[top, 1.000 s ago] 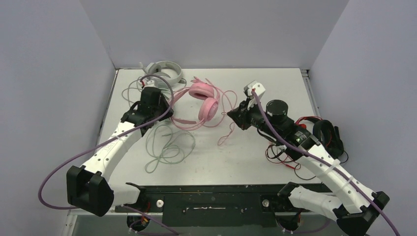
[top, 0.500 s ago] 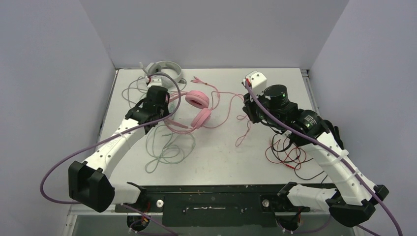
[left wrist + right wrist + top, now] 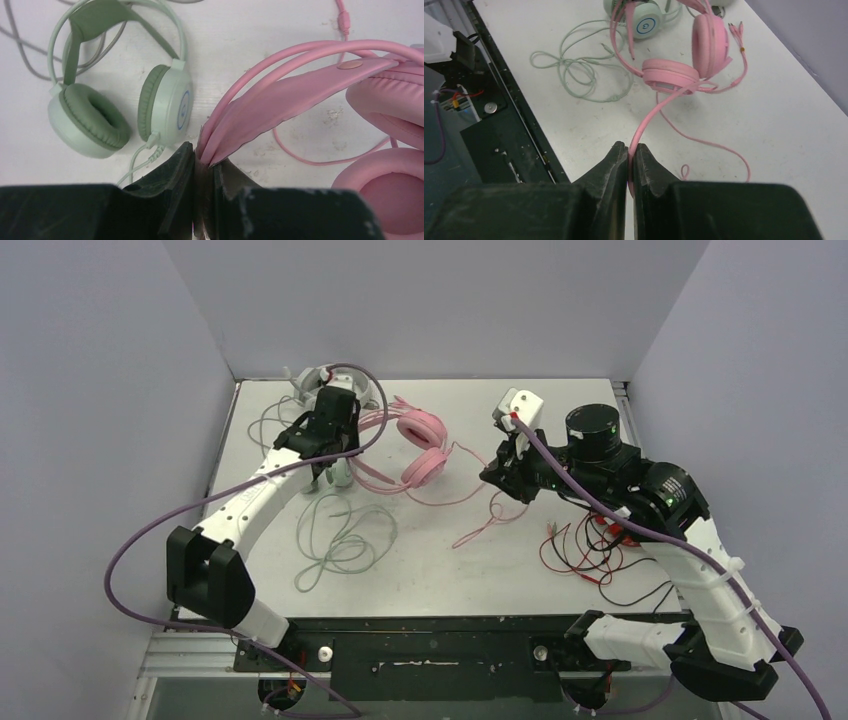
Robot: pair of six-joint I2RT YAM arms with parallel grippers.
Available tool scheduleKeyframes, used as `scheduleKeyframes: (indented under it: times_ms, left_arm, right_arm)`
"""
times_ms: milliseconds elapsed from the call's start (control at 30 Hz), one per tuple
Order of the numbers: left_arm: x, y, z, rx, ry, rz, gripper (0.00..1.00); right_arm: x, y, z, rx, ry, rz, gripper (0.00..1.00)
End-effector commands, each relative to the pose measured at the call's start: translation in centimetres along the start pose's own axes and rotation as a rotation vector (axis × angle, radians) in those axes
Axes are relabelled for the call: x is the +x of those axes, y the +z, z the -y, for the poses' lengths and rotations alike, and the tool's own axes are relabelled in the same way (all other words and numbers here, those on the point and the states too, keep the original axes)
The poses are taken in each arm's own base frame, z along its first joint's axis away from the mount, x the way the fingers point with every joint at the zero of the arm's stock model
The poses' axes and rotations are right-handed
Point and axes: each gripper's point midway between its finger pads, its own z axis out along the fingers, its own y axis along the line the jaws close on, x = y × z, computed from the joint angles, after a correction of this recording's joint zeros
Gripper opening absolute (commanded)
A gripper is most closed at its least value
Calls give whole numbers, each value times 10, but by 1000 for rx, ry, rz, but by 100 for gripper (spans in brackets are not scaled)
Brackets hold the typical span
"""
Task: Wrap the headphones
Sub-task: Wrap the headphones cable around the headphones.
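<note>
The pink headphones (image 3: 422,446) are held up above the table's middle back. My left gripper (image 3: 202,156) is shut on the pink headband (image 3: 300,82); it also shows in the top view (image 3: 332,468). My right gripper (image 3: 630,150) is shut on the pink cable (image 3: 647,117), which runs taut to the cups (image 3: 670,76); in the top view the gripper (image 3: 497,476) is right of the headset. The mint green headphones (image 3: 167,102) lie just left of the headband, their cable (image 3: 338,536) looped in front. The grey-white headphones (image 3: 347,378) sit at the back, partly hidden by my left arm.
Red and black wires (image 3: 588,554) lie tangled at the right under my right arm. A grey cable (image 3: 262,422) loops at the back left. The black rail (image 3: 430,636) runs along the table's near edge. Walls close off the table on three sides.
My left gripper has moved toward the back of the table with the pink headband, turning the headset. My right arm has raised, drawing the pink cable out.
</note>
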Motion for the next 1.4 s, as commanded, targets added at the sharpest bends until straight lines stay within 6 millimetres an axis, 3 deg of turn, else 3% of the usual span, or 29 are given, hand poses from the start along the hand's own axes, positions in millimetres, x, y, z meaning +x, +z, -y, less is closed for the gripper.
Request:
scheduleKeyframes:
  times_ms: [0,267,567,733,900,1200,1367]
  left_arm:
    - [-55,-3,49,190,8,124,0]
    - [-61,-1,103,261,195,198,0]
    - [-85,9,146,306,158,228,0]
    - [-84,-1,179,431,165,246,0]
    - [-80,-12,186,519,185,288,0]
    - [-82,-74,191,762,172,514,0]
    - [-91,-81,183,733,144,547,0]
  right_arm:
    - [-23,-3,-21,-124,-48,69,0]
    - [-23,18,-25,-165,-61,19,0]
    - [-18,36,-58,-292,-87,-9,0]
    - [-13,44,-63,-306,-108,-15,0]
    - [-12,47,-59,-280,-98,-20,0]
    - [-5,64,-53,-255,-70,-30,0]
    - [-6,67,-65,-333,-53,-13,0]
